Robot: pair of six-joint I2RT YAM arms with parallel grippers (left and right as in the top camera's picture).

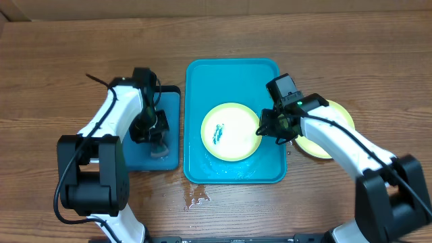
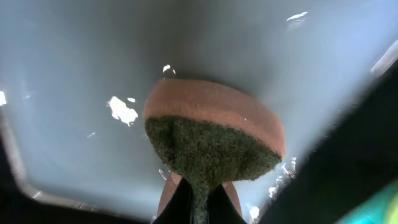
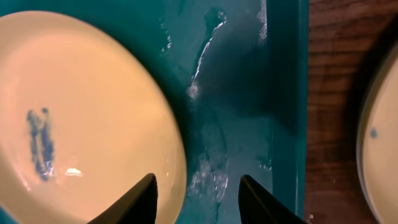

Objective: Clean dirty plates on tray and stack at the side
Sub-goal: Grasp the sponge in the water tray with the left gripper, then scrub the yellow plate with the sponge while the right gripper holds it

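A plate (image 1: 231, 131) with a teal smear lies in the teal tray (image 1: 233, 172). It also shows in the right wrist view (image 3: 81, 112), on the wet tray floor (image 3: 242, 106). Another plate (image 1: 335, 116) lies on the table right of the tray, partly under my right arm; its edge shows in the right wrist view (image 3: 379, 137). My right gripper (image 1: 275, 126) (image 3: 198, 196) is open over the first plate's right rim. My left gripper (image 1: 156, 133) (image 2: 198, 205) is shut on a sponge (image 2: 214, 134) with a green scrub face and orange back, over the small blue tray.
A smaller black-rimmed blue tray (image 1: 172, 158) lies left of the teal tray, and its pale floor (image 2: 74, 68) fills the left wrist view. Water drops (image 1: 197, 197) lie on the wooden table in front of the teal tray.
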